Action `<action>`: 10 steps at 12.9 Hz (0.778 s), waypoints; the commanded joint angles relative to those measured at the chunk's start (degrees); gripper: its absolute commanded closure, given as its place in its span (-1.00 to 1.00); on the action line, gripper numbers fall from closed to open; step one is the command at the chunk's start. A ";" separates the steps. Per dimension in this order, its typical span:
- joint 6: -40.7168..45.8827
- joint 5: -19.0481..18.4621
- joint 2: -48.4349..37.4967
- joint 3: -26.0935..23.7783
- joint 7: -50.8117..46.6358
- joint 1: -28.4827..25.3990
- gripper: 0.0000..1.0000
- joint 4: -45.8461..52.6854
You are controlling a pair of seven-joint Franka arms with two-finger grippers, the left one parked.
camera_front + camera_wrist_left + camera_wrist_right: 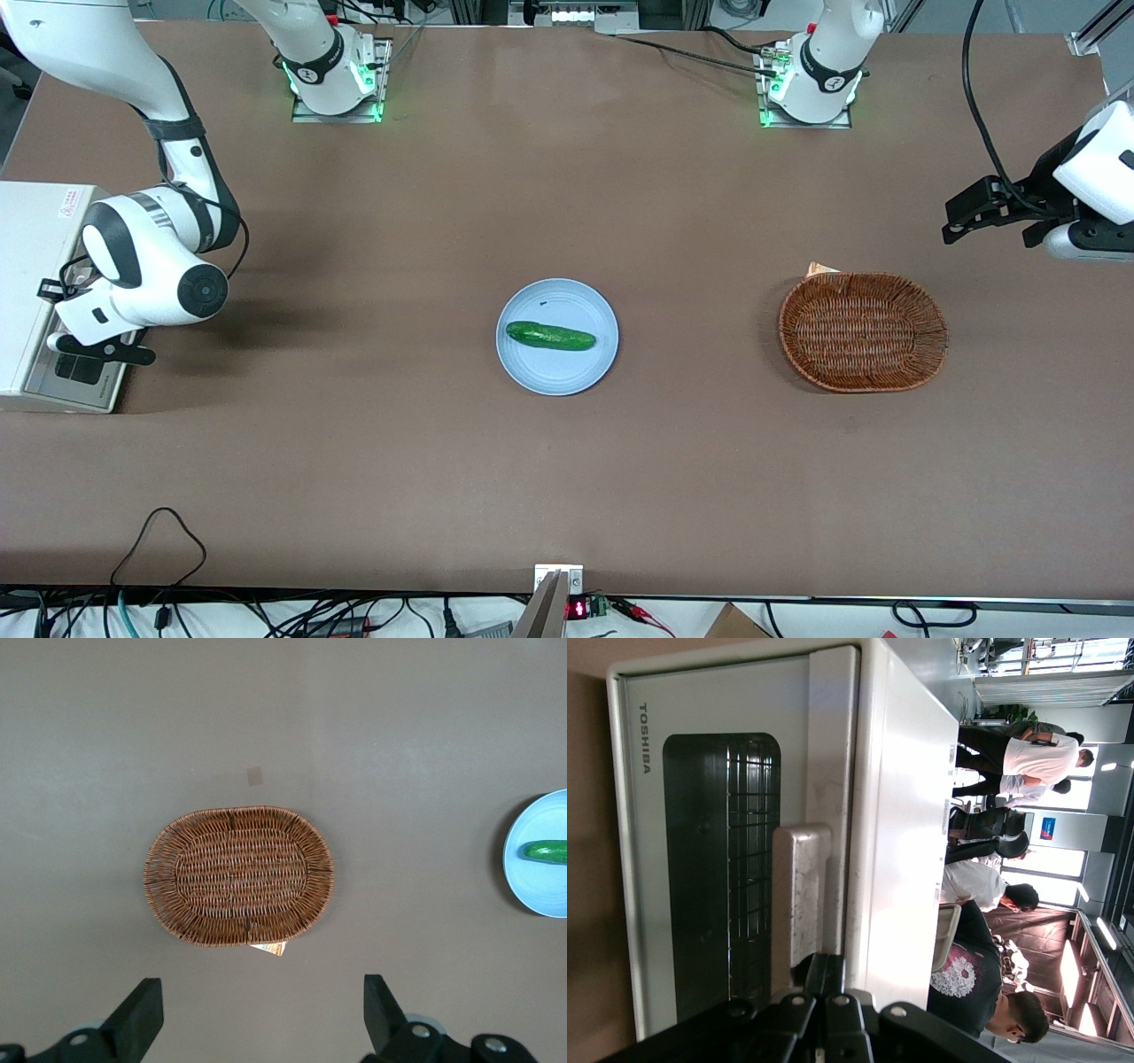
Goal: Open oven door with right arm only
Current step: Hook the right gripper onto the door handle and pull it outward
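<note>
The cream-white oven (31, 266) stands at the working arm's end of the table; its top also shows in the right wrist view (908, 815). The oven door (700, 859), a pale frame around a dark window with the wire rack showing through it, lies flush with the oven body. Its bar handle (799, 895) runs along the door's top edge. The right arm (151, 257) bends down over the oven. My gripper (106, 351) is at the door's top edge, nearer the front camera than the oven top. In the right wrist view the gripper (833, 979) is shut, fingertips together against the handle.
A blue plate (580, 372) with a green cucumber (550, 336) sits mid-table. A brown wicker basket (862, 331) lies toward the parked arm's end, with a small card under its rim. Cables hang along the table edge nearest the front camera.
</note>
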State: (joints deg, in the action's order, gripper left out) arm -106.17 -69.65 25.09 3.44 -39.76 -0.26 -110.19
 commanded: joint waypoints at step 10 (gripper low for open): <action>-1.31 0.21 0.66 -1.15 -1.89 0.09 1.00 -0.20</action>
State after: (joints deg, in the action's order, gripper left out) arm -106.23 -69.59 25.09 2.86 -40.06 -0.33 -110.19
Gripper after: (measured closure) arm 0.991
